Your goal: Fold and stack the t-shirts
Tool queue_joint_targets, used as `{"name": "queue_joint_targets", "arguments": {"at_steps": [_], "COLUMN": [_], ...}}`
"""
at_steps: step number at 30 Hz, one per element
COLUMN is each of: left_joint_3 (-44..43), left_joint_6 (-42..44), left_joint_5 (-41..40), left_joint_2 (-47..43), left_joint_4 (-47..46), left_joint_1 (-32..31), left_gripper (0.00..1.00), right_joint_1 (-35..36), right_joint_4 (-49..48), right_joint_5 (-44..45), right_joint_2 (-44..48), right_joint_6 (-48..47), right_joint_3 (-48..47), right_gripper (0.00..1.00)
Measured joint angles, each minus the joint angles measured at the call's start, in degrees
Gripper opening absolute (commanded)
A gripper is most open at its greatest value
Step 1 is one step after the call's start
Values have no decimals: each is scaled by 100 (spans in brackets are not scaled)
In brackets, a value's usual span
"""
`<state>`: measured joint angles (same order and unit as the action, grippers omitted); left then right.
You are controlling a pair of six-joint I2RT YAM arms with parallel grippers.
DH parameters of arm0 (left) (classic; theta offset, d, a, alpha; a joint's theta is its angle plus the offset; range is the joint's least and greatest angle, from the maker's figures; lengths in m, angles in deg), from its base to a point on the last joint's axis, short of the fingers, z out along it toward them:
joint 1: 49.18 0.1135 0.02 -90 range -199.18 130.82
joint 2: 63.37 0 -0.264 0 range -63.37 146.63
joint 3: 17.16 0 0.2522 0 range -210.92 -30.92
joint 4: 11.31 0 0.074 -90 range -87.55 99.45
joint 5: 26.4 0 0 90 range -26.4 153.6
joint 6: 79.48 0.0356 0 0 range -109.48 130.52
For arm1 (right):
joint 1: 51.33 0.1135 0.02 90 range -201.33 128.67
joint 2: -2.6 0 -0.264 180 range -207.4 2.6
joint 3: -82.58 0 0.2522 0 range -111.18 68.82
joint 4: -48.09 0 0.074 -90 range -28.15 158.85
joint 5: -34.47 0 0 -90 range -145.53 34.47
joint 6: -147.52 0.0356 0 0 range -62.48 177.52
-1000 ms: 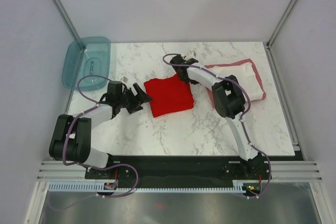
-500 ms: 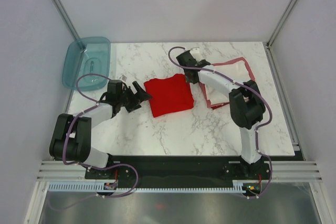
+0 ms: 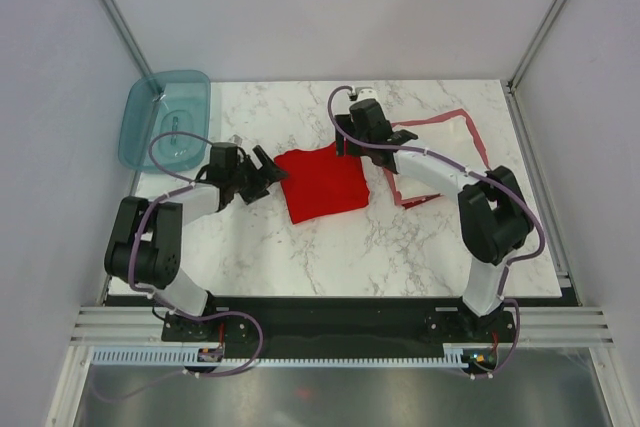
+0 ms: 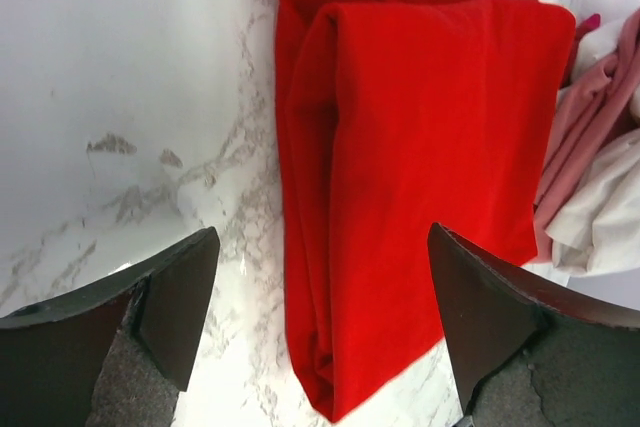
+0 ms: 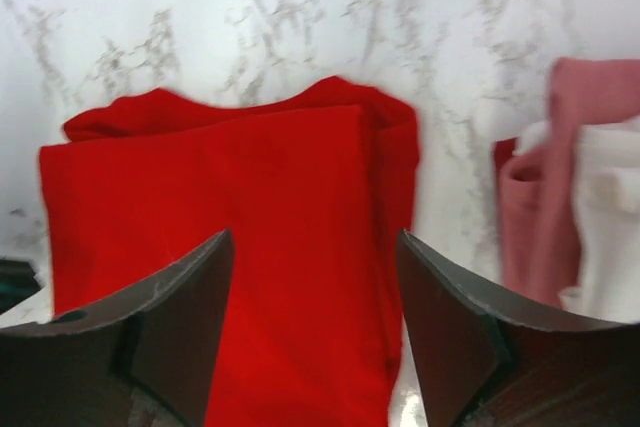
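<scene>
1. Where the marble table (image 3: pixel 330 247) fills the middle of the overhead view, the bright red t-shirt (image 3: pixel 322 182) lies folded into a rough rectangle at the centre of the frame.
2. The left gripper (image 3: pixel 268 172) sits just left of that shirt's left edge, low over the marble. Its jaws are spread wide and nothing is between them.
3. In the left wrist view the left gripper (image 4: pixel 320 237) has its two dark fingers (image 4: pixel 160 317) in the bottom corners. The bright red t-shirt (image 4: pixel 430 147) runs up the centre and right of the frame, with its folded edge facing the left side.
4. The right gripper (image 3: pixel 347 145) hangs over the upper right corner of the red shirt, just above centre in the overhead view.
5. In the right wrist view the right gripper (image 5: pixel 312 237) also stands apart and grips no cloth. The bright red t-shirt (image 5: pixel 230 177) is spread behind and between its fingers (image 5: pixel 180 327).
6. The white t-shirt (image 3: pixel 440 137) lies on the dull pinkish-red t-shirt (image 3: pixel 410 195) right of centre in the overhead view, partly hidden by the right arm. The pink cloth shows as a border round the white.
7. Both appear at the right edge of the wrist views: pink (image 4: pixel 590 117) above white (image 4: pixel 610 207) in the left one, pink (image 5: pixel 530 207) beside white (image 5: pixel 620 207) in the right one.
8. A translucent teal tub (image 3: pixel 165 117) sits in the upper left, at the table's far left corner.
</scene>
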<state>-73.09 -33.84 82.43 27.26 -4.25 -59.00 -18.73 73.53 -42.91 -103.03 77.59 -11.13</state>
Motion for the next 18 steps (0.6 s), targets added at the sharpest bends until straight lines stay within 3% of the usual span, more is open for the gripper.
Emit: {"name": "queue_joint_targets", "arguments": {"at_steps": [8, 18], "left_joint_3": [-415, -737], "left_joint_6": [-79, -83], "left_joint_5": [-22, -11], "left_joint_2": [739, 1126], "left_joint_4": [-328, -546], "left_joint_1": [0, 0], "left_gripper": [84, 79], "right_joint_1": [-396, -772], "right_joint_4": [-485, -507], "right_joint_5": [-1237, -1318], "right_joint_2": [-866, -1272], "right_joint_6": [450, 721], "right_joint_3": [-9, -35], "right_gripper": [76, 77]}}
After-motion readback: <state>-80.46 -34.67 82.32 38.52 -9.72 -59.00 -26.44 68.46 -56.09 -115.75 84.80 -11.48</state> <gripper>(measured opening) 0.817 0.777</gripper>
